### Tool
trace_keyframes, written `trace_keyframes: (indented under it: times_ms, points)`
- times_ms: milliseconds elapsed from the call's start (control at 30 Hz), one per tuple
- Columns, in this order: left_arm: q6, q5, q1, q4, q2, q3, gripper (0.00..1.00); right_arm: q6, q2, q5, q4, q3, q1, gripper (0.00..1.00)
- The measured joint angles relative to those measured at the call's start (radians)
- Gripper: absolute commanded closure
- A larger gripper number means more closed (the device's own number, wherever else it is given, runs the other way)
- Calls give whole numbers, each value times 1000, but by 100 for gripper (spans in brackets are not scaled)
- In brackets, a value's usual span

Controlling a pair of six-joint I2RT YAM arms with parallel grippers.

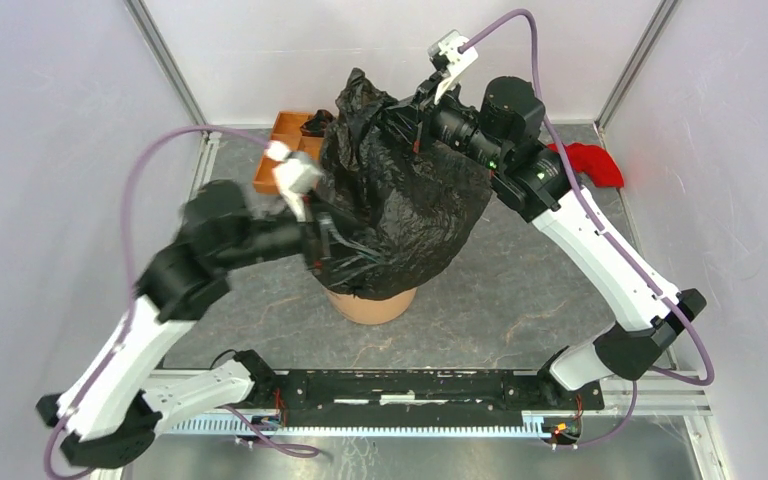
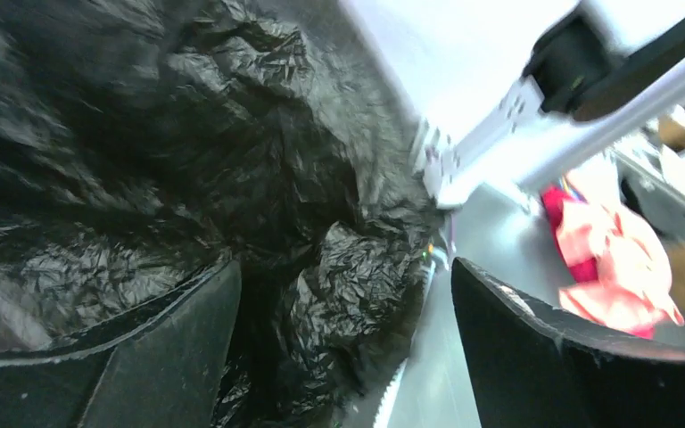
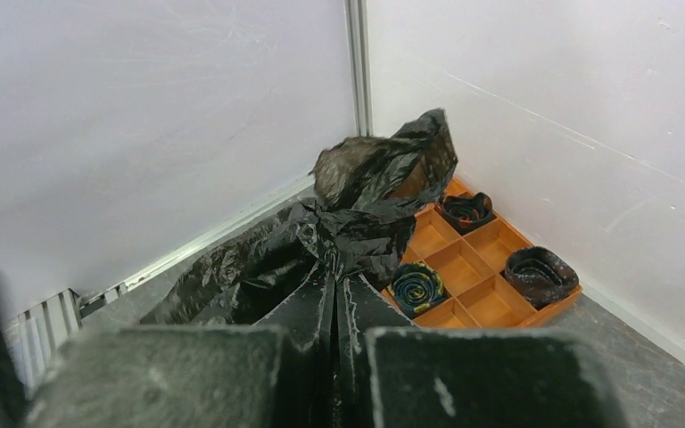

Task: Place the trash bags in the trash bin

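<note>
Item: trash bag (image 1: 405,205), black film, draped over trash bin (image 1: 371,304), hiding rim. Right gripper (image 3: 334,278): fingers pinched shut on bag's top fold, held high. Left gripper (image 2: 343,299): fingers spread wide beside lower flank, empty. Advice: catch loose film low, feed inside rim; avoid tipping bin.

A robotics lab booth is showing here: white walls (image 1: 50,150) and metal posts (image 1: 165,60) are enclosing a grey table (image 1: 520,290), two robot arms (image 1: 600,250) sitting bolted to its rail (image 1: 410,385).

trash bin (image 1: 370,305) mostly under trash bag (image 1: 400,210), left arm (image 1: 210,240) blurred
</note>
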Motion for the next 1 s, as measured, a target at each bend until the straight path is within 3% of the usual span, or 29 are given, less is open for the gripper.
trace_keyframes:
  times_ms: [100,200,433,533,700,900,1000]
  points:
    - [-10,98,0,22,84,-114,27,2,6,-12,-2,11,0,99]
    - [-13,69,0,-17,166,-159,43,5,14,-25,-3,42,0,99]
    - [-29,-338,1,-114,306,-130,52,26,10,-85,14,20,0,99]
    - [-48,-423,1,-93,304,-187,50,23,-4,-129,35,-46,5,99]
    - [-63,-494,1,-62,214,-299,29,-32,-25,-194,25,-169,55,99]
    - [-58,-423,5,-29,143,-307,10,-133,-39,-228,-46,-198,143,99]
    - [-34,-362,4,-16,69,-310,7,-157,-74,-208,-55,-237,146,99]
